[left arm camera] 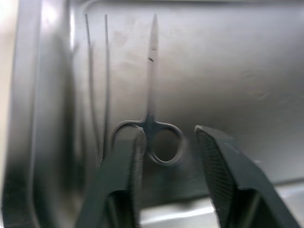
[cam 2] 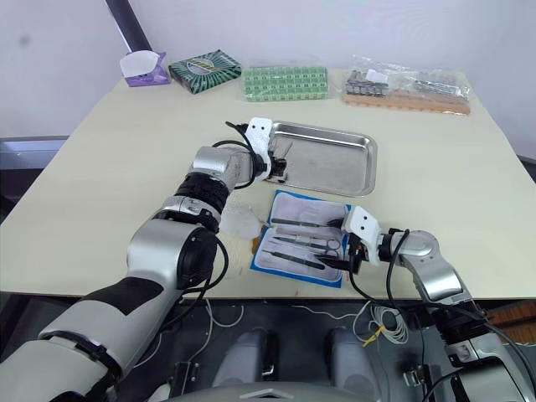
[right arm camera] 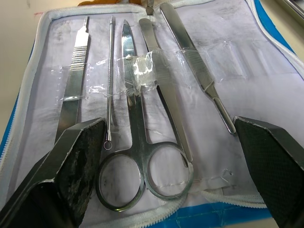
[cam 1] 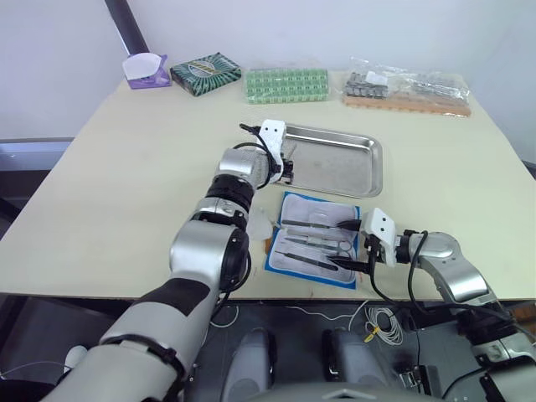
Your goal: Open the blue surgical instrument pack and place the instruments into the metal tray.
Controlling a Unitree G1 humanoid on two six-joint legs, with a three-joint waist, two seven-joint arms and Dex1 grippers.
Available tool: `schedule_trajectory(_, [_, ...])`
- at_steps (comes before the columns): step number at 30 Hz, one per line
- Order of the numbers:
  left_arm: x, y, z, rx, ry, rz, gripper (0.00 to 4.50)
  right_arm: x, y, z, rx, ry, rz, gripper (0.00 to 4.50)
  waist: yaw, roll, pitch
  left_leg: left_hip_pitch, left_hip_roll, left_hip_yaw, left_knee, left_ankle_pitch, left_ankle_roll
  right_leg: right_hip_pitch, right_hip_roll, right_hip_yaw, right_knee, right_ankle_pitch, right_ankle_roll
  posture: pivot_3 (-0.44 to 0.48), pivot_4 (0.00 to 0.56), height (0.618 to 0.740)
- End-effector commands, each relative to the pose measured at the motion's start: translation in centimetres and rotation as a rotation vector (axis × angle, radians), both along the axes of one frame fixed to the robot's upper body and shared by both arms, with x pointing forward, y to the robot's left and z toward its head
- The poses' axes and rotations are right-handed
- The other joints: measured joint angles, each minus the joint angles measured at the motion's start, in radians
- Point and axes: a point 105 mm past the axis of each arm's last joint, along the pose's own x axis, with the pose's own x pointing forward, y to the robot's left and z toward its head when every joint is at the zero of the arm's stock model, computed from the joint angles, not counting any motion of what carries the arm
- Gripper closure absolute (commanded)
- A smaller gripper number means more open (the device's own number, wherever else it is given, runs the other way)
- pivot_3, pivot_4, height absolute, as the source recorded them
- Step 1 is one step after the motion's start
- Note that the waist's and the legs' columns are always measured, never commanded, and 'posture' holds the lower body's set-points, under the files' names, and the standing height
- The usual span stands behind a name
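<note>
1. Pack (cam 1: 316, 240): blue-bordered, lying open and flat on the worktop (cam 1: 126, 167), just at the tray's near side. Whitish lining is up. The opening step reads as done.
2. Tray (cam 1: 352, 163): steel, shallow, the landmark for this entry. One small ring-handled scissors (left arm camera: 151, 118) lies on its floor at the end under the left pincer. A thin two-pronged piece, probably tweezers (left arm camera: 97, 85), lies beside it.
3. Instruments left in the pack, seen from the right wrist: a flat ridged handle (right arm camera: 76, 80), a thin probe (right arm camera: 110, 80), large scissors (right arm camera: 137, 156), tweezers (right arm camera: 164, 90) and one more slender tool (right arm camera: 199, 71). All sit under clear retaining straps. Judged: about two items moved, five to go.
4. Left pincer (left arm camera: 166, 166): over the tray's end, fingers moderately apart and holding nothing, straddling the small scissors' rings without gripping them.
5. Right pincer (right arm camera: 171, 156): at the pack's right-hand end, spread wide and empty, fingers either side of the large scissors' rings. Judged: that tool is likely the next one to be taken.
6. Worktop: pale beige, matt, with rounded corners.
7. Beyond the tray along the far edge: a purple holder (cam 1: 146, 71), a dark green patterned box (cam 1: 205, 73), a green grid pack (cam 1: 285, 84) and bagged metal parts (cam 1: 406, 88).
8. Room: plain white wall behind; a dark slanting post by the purple holder.
</note>
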Motion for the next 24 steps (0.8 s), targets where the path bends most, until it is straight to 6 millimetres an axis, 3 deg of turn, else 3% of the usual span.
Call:
schedule_trajectory(1, [-0.1,-1.0,4.0,-0.074,-0.107,-0.059,2.57,-0.8,-1.6,-4.1,-0.091,0.14,-0.063,0.0,-0.001,0.0,0.0,0.0,0.0,0.0,0.0,0.0,0.0,0.0,0.0,0.0,0.0,0.0,0.0,0.0,0.15,0.74])
schedule_trajectory(7, [-2.8,-1.5,6.2,-0.152,-0.243,-0.232,2.57,-0.8,-1.7,-4.3,-0.07,0.138,-0.062,0.0,-0.004,0.001,0.0,0.001,0.0,0.001,-0.001,0.0,0.0,0.0,0.0,0.001,0.0,0.001,-0.002,0.0,0.15,0.74])
schedule_trajectory(15, [-8.1,0.3,5.0,-0.184,-0.445,-0.493,2.57,-0.9,-1.9,-5.3,-0.032,0.126,-0.064,0.0,-0.004,0.0,-0.002,0.003,0.001,0.001,-0.002,0.0,0.0,0.001,-0.001,0.002,0.0,0.001,-0.003,0.0,0.15,0.74])
schedule_trajectory(21, [-11.8,2.3,3.8,-0.206,-0.399,-0.729,2.57,-0.9,-2.1,-5.9,-0.001,0.097,-0.053,0.0,0.001,-0.005,-0.007,0.005,0.002,0.001,-0.003,0.0,-0.001,0.002,-0.002,0.002,-0.001,0.001,-0.003,0.0,0.15,0.74])
schedule_trajectory(24, [-13.3,4.2,2.6,-0.121,-0.35,-0.864,2.57,-1.1,-2.2,-6.2,0.008,0.1,-0.045,0.0,0.0,-0.006,-0.009,0.01,0.004,0.001,-0.007,0.0,-0.001,0.004,-0.003,0.004,-0.002,0.0,-0.004,0.0,0.15,0.74])
